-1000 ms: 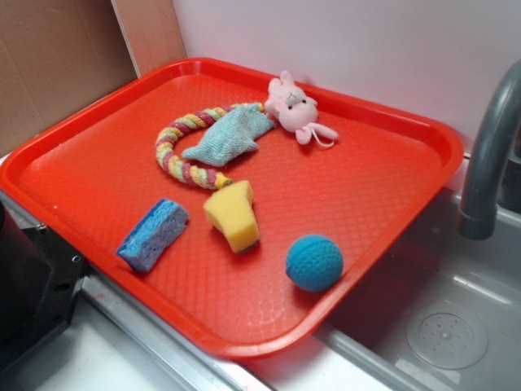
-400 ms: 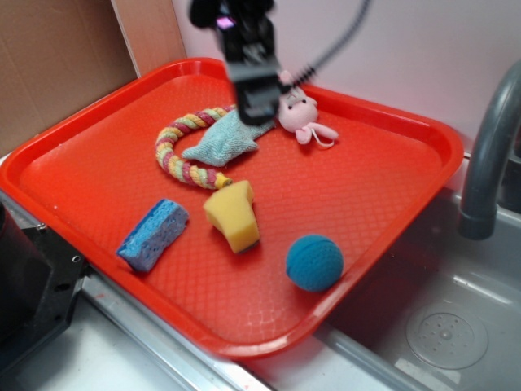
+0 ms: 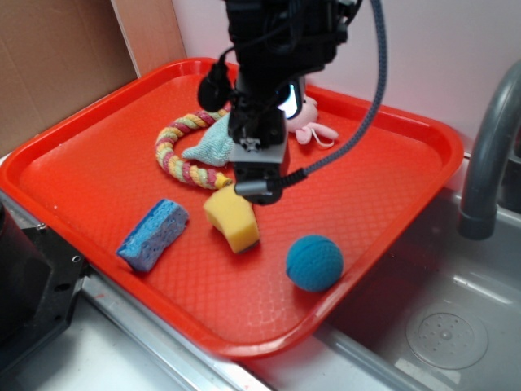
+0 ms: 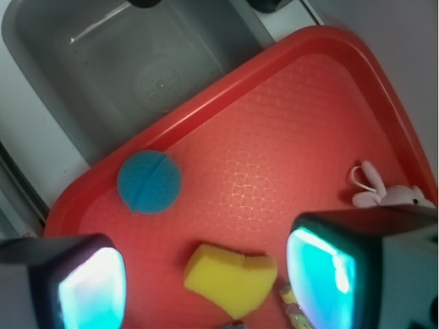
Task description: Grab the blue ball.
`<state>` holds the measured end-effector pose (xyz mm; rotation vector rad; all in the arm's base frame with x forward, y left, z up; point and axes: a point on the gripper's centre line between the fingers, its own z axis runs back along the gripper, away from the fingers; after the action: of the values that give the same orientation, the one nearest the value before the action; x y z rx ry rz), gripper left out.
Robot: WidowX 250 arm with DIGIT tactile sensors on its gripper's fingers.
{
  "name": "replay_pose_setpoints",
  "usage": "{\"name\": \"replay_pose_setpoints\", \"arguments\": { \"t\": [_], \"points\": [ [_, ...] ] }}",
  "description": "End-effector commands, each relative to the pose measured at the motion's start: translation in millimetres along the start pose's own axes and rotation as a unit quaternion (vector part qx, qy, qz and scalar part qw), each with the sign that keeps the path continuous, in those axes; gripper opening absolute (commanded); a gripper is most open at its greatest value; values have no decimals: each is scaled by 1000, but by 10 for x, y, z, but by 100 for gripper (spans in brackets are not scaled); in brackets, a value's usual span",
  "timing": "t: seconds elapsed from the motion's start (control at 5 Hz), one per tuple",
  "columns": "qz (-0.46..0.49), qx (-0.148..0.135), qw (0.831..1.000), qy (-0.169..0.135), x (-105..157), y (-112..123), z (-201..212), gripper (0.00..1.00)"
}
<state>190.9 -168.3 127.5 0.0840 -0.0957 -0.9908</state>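
The blue ball (image 3: 314, 262) is a small teal-blue round ball lying near the front right edge of the red tray (image 3: 98, 155). In the wrist view the blue ball (image 4: 149, 181) lies up and to the left of the jaws. My gripper (image 3: 257, 187) hangs above the tray's middle, over the yellow sponge (image 3: 232, 217), to the left of and behind the ball. In the wrist view my gripper (image 4: 209, 281) is open and empty. Its two fingers (image 4: 86, 288) stand wide apart with the yellow sponge (image 4: 232, 277) below between them.
A blue sponge block (image 3: 153, 235) lies front left on the tray. A rope ring (image 3: 175, 155), a teal cloth (image 3: 213, 143) and a pink plush bunny (image 3: 313, 126) lie at the back. A grey faucet (image 3: 487, 163) and sink (image 3: 444, 326) are to the right.
The arm came into view from the back of the tray and moved forward and down, from above the cloth and bunny to above the yellow sponge. The objects have not moved.
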Motion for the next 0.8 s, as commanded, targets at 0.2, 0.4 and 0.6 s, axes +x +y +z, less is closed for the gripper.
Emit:
{"name": "replay_pose_setpoints", "arguments": {
  "t": [0.2, 0.4, 0.6],
  "points": [
    [-122, 20, 991, -57, 61, -100, -100, 100],
    [-211, 16, 975, -70, 135, -211, -252, 100],
    [-244, 10, 966, -87, 131, -264, -341, 100]
  ]
}}
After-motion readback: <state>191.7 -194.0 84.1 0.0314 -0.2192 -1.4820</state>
